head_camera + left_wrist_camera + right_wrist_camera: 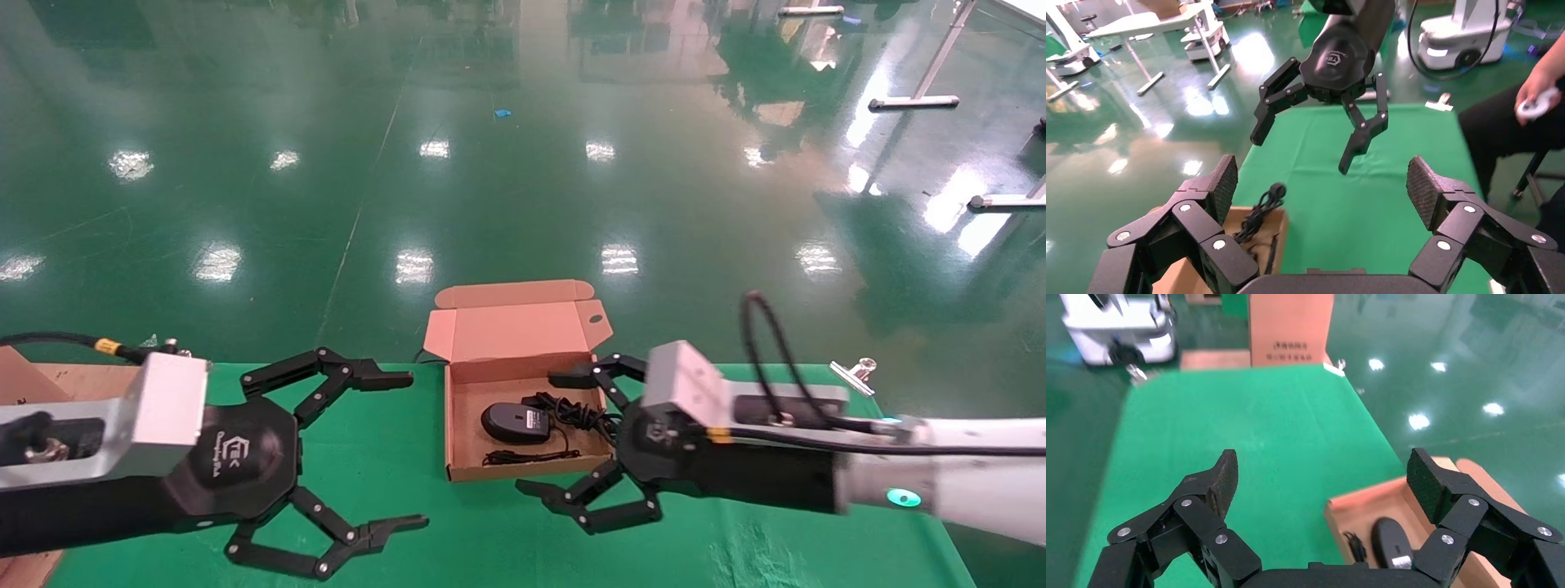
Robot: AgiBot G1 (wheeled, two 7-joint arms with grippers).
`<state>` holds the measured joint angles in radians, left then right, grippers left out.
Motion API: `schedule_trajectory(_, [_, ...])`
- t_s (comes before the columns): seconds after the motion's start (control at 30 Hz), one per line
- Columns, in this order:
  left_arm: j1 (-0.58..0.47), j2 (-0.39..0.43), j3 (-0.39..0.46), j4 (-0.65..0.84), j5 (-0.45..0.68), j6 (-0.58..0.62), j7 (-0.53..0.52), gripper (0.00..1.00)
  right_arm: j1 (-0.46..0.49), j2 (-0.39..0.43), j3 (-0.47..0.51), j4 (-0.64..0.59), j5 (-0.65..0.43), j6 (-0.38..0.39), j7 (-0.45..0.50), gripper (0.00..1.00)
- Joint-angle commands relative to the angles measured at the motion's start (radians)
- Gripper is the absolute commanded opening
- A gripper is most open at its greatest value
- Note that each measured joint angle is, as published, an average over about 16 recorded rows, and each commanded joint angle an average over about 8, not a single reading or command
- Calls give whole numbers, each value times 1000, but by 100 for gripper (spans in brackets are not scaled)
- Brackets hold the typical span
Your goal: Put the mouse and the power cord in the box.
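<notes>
I judge both items packed: the mouse [515,422] lies in the box [458,425], and the cord [576,411] sits beside it inside, though its plug end may ride over the wall. Next I would close the lid or pull back. My right gripper [564,433] hangs spread wide and empty beside the box; the left gripper [392,449] also gapes, holding nothing.
</notes>
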<state>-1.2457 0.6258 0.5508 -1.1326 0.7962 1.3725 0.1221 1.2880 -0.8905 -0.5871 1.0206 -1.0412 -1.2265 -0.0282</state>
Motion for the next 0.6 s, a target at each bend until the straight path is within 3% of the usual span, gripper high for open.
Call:
schedule_trajectory(0.03, [15, -1, -24, -13, -6, 11, -28, 100, -19, 25, 28, 24, 28, -24, 20, 100])
schedule_trajectory(0.6, [145, -12, -230, -128, -56, 104, -262, 100, -183, 240, 264, 227, 267, -231, 186, 100])
